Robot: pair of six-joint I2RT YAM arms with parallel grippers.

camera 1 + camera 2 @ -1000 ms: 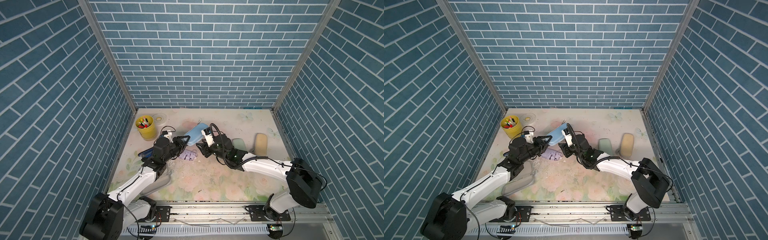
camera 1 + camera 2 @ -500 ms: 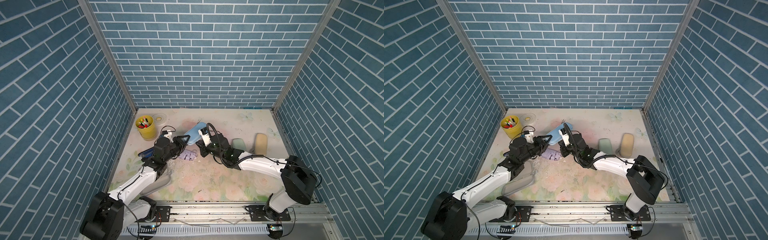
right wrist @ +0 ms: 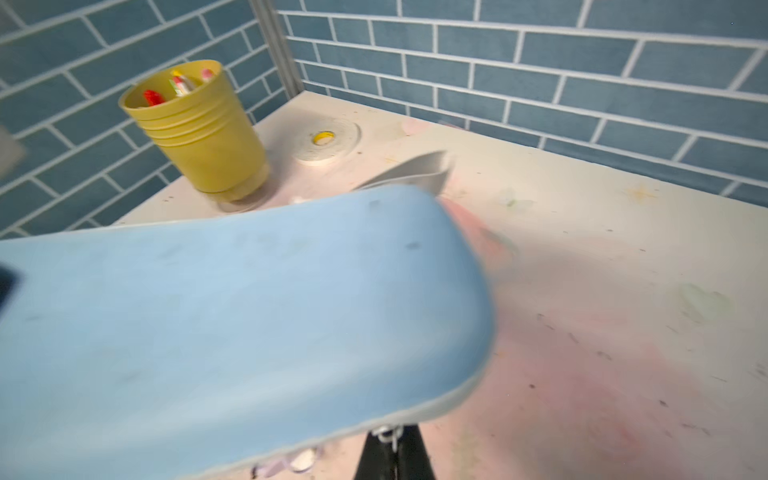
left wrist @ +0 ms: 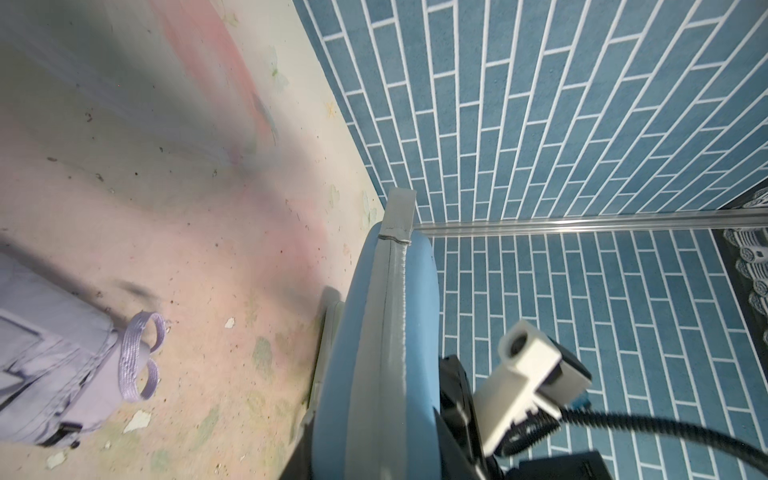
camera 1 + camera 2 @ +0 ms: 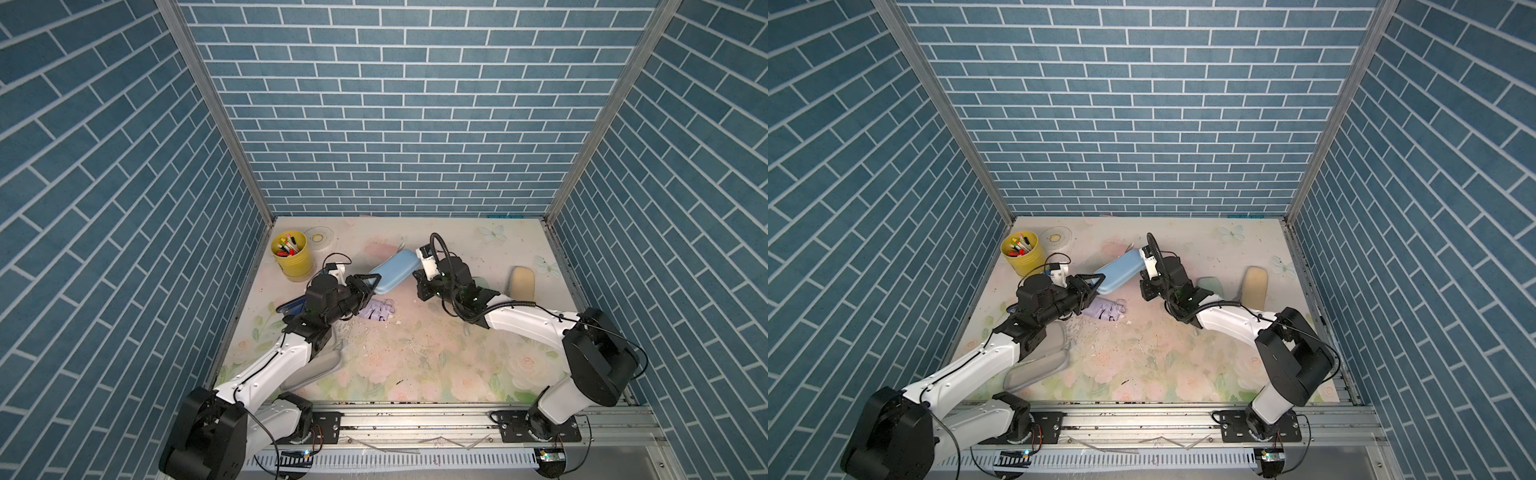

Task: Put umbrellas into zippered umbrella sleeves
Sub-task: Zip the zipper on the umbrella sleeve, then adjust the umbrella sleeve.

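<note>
1. The light-blue oblong zip sleeve with rounded corners hangs slanted above the back-left part of the floral-printed worktop. It is carried between my two arms, its lower end toward the left arm and its higher end toward the right.
2. My left pincer is clamped on the sleeve's lower end. The left wrist view shows the sleeve edge-on, with a grey zip band running along its length.
3. My right pincer is fully closed just under the sleeve's other end. A small metal zip pull sits right at its tips, but I cannot tell whether it is pinched.
4. The lilac fabric umbrella roll lies on the worktop below the sleeve, just beside the left pincer. It has a woven lilac loop at one end.
5. A mint-green zip sleeve and a beige zip sleeve lie near each other by the right arm. The arm partly hides the mint one.
6. A pale grey open clamshell case lies under my left arm, near the front-left.
7. Farther out, a yellow plastic cup of pens and a flat white tape roll stand in the back-left corner. A dark blue zip sleeve peeks out beside the left wrist.
</note>
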